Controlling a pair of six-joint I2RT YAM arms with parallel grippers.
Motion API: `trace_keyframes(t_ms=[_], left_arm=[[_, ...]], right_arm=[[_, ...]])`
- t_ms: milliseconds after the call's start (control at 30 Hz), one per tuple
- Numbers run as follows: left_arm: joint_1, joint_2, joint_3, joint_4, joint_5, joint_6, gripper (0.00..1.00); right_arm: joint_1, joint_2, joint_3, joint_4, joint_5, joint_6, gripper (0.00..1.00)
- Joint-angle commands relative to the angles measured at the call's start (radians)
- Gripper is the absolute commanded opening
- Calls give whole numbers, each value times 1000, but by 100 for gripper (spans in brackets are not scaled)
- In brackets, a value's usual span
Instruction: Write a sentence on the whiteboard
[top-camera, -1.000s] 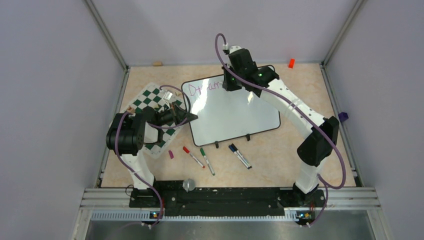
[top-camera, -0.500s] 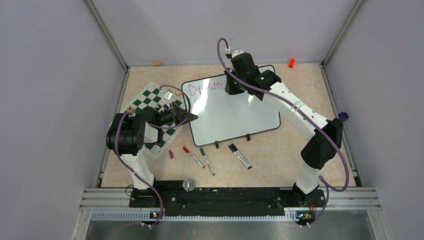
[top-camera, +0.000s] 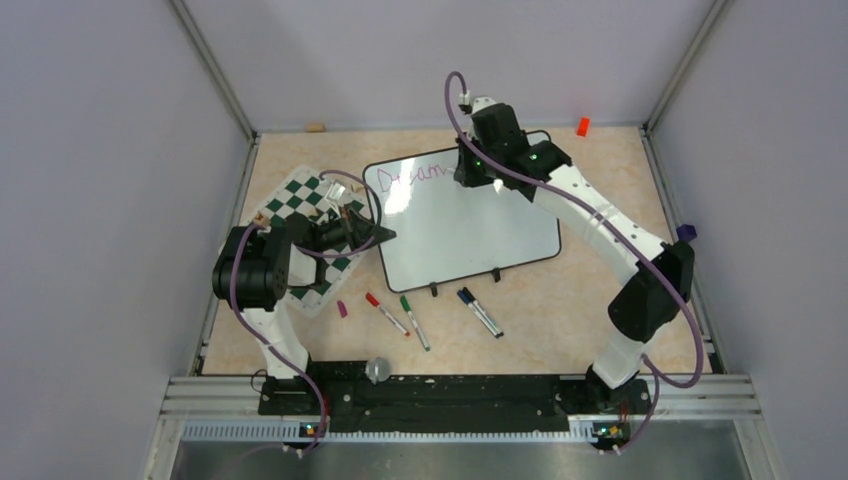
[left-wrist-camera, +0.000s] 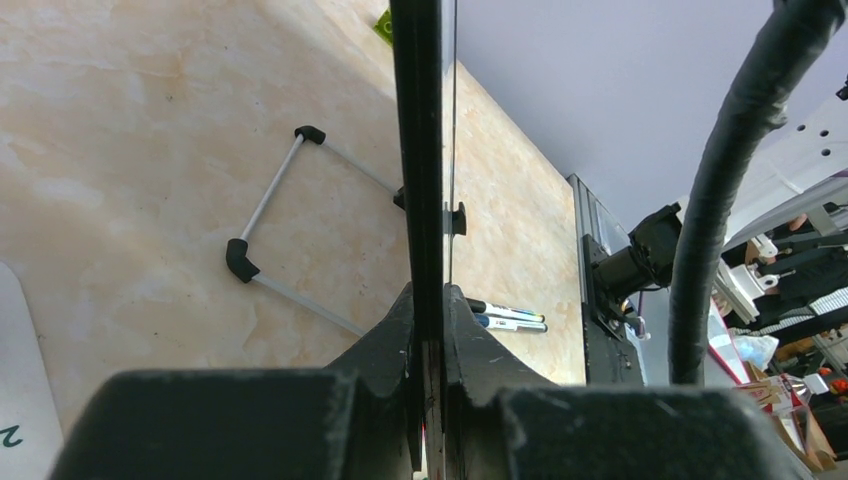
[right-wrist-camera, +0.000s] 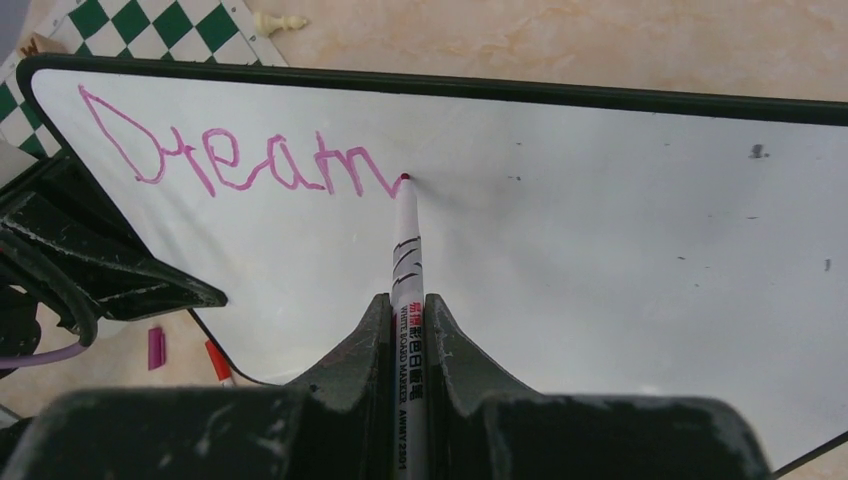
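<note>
Right gripper (right-wrist-camera: 408, 312) clamps a slim white plastic marker (right-wrist-camera: 406, 235), tip touching the glossy white, black-framed whiteboard (right-wrist-camera: 620, 260) just after slanted pink lettering (right-wrist-camera: 240, 165) "Dream"; left gripper (left-wrist-camera: 427, 305) pinches the board's thin left edge; board sits far-centre on the mottled beige table (top-camera: 570, 300).

- chess mat (top-camera: 300, 197): green-and-white checks, left side of the table (top-camera: 570, 300), lying at an angle
- a few small pale chess pieces (top-camera: 335, 187) at the mat's far corner; type unclear
- table top: beige, marbled
- red-capped marker (top-camera: 386, 313) and green-capped marker (top-camera: 414, 321): flat on the near table, close together, not touching
- pair of dark-capped markers (top-camera: 480, 311): right of those, side by side
- purple cap (top-camera: 342, 309): loose, just left of the red-capped marker
- small orange object (top-camera: 582, 126): far right corner
- small tan object (top-camera: 316, 127): far edge, left
- dark purple object (top-camera: 685, 233): on the right rail
- grey round knob (top-camera: 376, 370): on the near base rail
</note>
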Motion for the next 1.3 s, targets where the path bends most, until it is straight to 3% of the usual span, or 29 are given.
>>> trace_keyframes(t_ms=[0,567,767,1267], left_arm=[[0,9,11,121,61,80,0],[7,8,-26,111,20,174,0],[7,43,22,121,83,126,0],[6,18,-21,121,90,172,0]], right_arm=[[-54,-123,-69,140,-10,13,0],[-69,-266,-212,208,19,-25,0],[-67,-269,-223,208,17,-29,0],[-67,-252,-244,246,-75,-7,0]])
